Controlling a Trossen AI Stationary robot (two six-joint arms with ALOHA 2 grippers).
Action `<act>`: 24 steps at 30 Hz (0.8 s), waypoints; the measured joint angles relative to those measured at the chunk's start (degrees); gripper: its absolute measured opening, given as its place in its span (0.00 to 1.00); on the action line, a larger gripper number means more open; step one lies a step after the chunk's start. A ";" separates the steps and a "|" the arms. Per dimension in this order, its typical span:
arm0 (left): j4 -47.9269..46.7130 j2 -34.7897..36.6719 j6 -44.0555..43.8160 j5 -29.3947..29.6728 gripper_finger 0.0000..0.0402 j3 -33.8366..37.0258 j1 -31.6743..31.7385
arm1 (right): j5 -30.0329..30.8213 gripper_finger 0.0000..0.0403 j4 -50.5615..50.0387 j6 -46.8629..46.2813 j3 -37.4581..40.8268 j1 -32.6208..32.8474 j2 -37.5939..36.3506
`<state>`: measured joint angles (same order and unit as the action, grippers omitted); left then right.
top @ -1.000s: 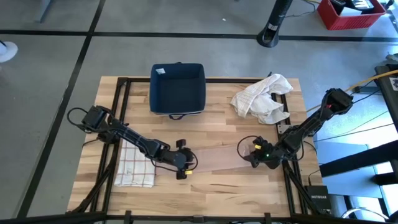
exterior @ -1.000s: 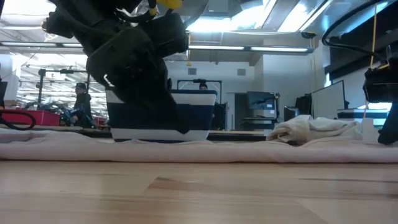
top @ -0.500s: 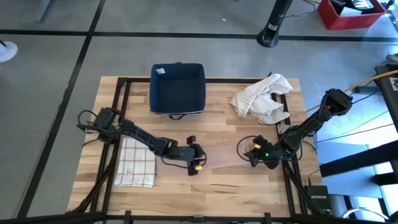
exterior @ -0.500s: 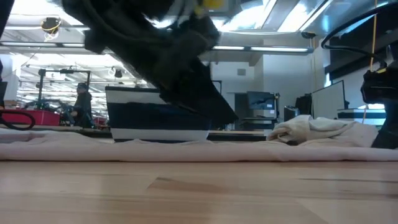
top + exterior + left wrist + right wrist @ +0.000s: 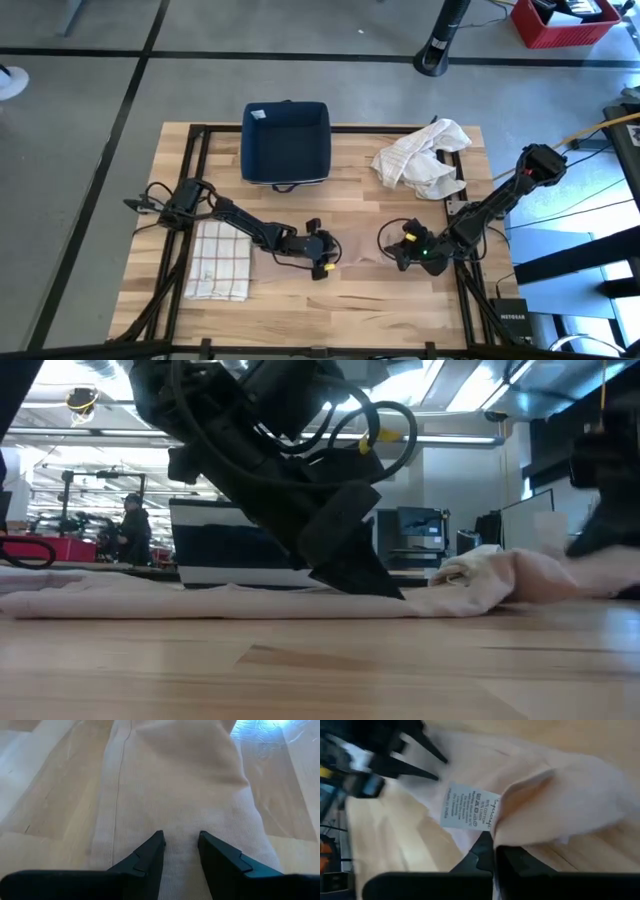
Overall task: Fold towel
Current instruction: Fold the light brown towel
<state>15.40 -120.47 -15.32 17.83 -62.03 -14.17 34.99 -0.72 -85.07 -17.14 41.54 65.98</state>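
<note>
On the wooden bench (image 5: pixel 380 300), biggest item is the dark blue bin (image 5: pixel 285 143) at the far edge, centre. Next, a crumpled white cloth heap (image 5: pixel 422 158) sits far-right, well apart from the bin. Then a folded checked towel (image 5: pixel 221 260) lies near the left front, under the left arm.

Task item: a thin pinkish-beige towel (image 5: pixel 360 252), spread flat btwn the two pincers in the middle-front of the bench. Low view shows it (image 5: pixel 200 598) lying flat across the wood on the left arm's side & bunched up higher toward its right-arm end.

Left pincer (image 5: pixel 322 250) is down on the towel's middle part; left wrist view has its (image 5: pixel 180 847) two dark fingers part-way apart w/ tips pressing on the fabric (image 5: pixel 175 780), nothing pinched btwn them that can be seen.

Right pincer (image 5: pixel 398 252) is at the towel's right end, clenched on the towel edge. Right wrist view: its (image 5: pixel 495 851) fingers are closed tight w/ the cloth fold (image 5: pixel 560 815) caught btwn them, edge lifted off the wood. Smallest: a white care label (image 5: pixel 472 811) sewn to the towel, just beside the gripped fold; print too small to read.
</note>
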 joint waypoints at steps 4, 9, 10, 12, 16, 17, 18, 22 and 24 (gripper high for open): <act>0.66 0.16 0.98 -0.06 0.29 0.15 -0.10 | 4.82 0.01 0.17 2.18 -3.07 -0.32 -0.02; 0.79 0.14 1.75 -0.26 0.29 0.18 -0.30 | 6.58 0.01 0.51 11.92 -7.39 -2.54 -0.02; 0.75 0.14 2.02 -0.28 0.29 0.20 -0.33 | 7.01 0.01 0.51 14.60 -8.27 -3.22 -0.02; 0.74 0.12 2.05 -0.27 0.29 0.20 -0.35 | 7.48 0.01 0.64 19.99 -10.00 -4.74 -0.02; 0.76 0.09 2.06 -0.29 0.29 0.23 -0.37 | 5.23 0.01 0.79 29.93 -12.79 -8.21 -0.02; 0.76 0.09 2.07 -0.29 0.29 0.25 -0.37 | 3.89 0.01 0.86 31.63 -13.16 -9.10 -0.04; 0.78 0.09 2.07 -0.31 0.29 0.25 -0.37 | 2.25 0.01 1.08 33.09 -13.40 -9.93 -0.04; 0.82 0.07 2.07 -0.33 0.29 0.27 -0.37 | -5.04 0.01 1.27 35.92 -13.51 -12.55 -0.04; 0.85 0.07 2.07 -0.36 0.29 0.27 -0.37 | -7.59 0.01 1.89 37.80 -13.51 -13.58 0.06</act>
<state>16.25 -120.40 -13.26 17.47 -61.76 -14.55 27.39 1.17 -47.26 -30.65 27.96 66.04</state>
